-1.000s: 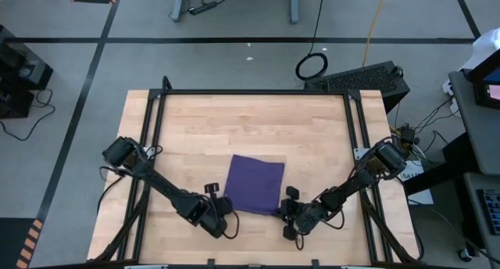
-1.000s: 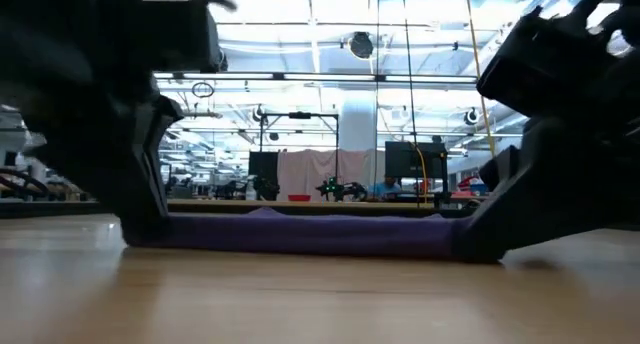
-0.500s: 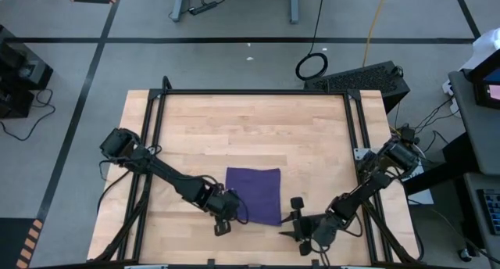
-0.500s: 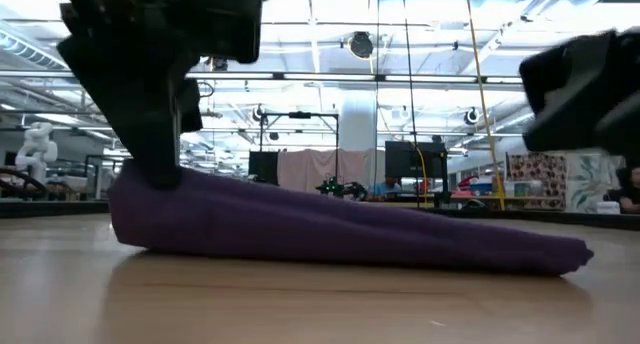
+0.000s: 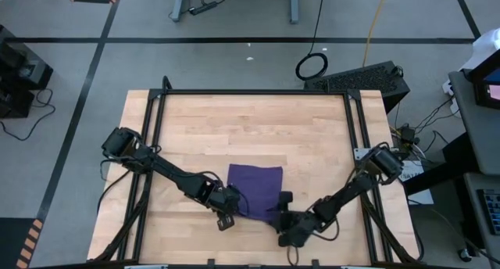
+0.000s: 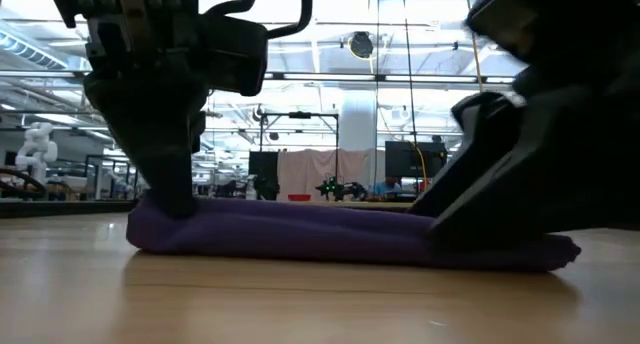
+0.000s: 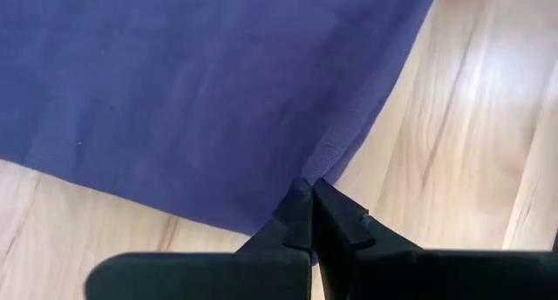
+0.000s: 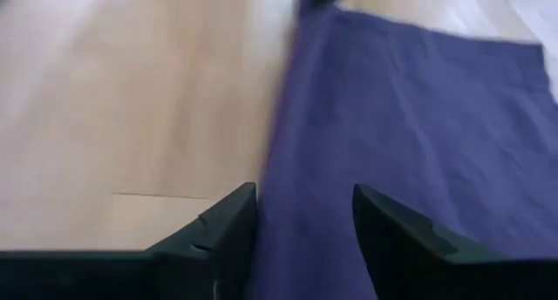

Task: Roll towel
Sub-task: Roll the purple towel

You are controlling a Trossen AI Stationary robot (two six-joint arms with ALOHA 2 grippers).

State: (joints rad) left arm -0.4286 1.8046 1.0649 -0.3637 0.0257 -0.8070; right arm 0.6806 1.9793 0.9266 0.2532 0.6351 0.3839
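Lying flat on the wooden table (image 5: 250, 128), the purple towel (image 5: 258, 184) is pinched at one corner by the left gripper (image 7: 311, 214); the right gripper (image 8: 301, 221) is half open astride its near edge, before a bright workshop.

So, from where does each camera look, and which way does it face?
High: above, straight down on table, both arms.
Low: at tabletop height, level across towel into the room.
Left wrist: behind left claw, shut on the towel's corner.
Right wrist: behind right claw, open at the towel's edge.
All four share the towel.
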